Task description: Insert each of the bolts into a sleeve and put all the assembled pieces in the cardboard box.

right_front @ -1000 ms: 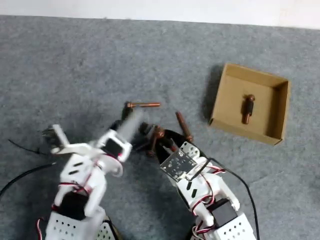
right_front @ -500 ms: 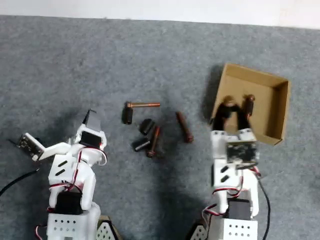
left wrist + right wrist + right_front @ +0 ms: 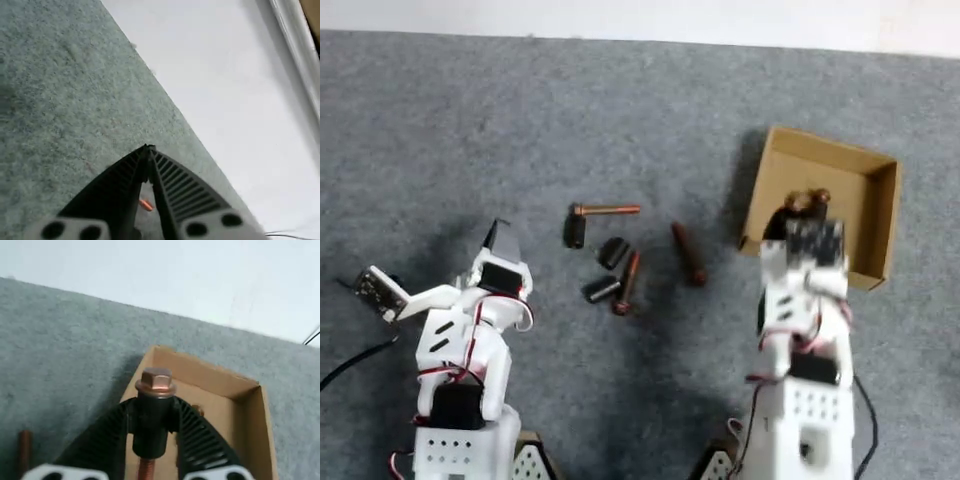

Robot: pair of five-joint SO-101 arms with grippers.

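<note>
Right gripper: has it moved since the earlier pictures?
Yes. The right gripper, holding an assembled piece, moved from the loose bolts rightward to the cardboard box.

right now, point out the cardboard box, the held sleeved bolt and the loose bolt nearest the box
brown cardboard box (image 3: 860,200), high view, bare floor
copper bolt in black sleeve (image 3: 156,381), right wrist view, hex head
loose copper bolt (image 3: 687,253), high view, mid-shaft

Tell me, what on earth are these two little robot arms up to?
They are fitting copper bolts into black sleeves and boxing the finished pieces. The right gripper holds one assembled bolt and sleeve over the near edge of the cardboard box. The left gripper is shut on nothing, off to the side over the grey mat. Three loose bolts and three loose sleeves lie on the mat between the arms.
</note>
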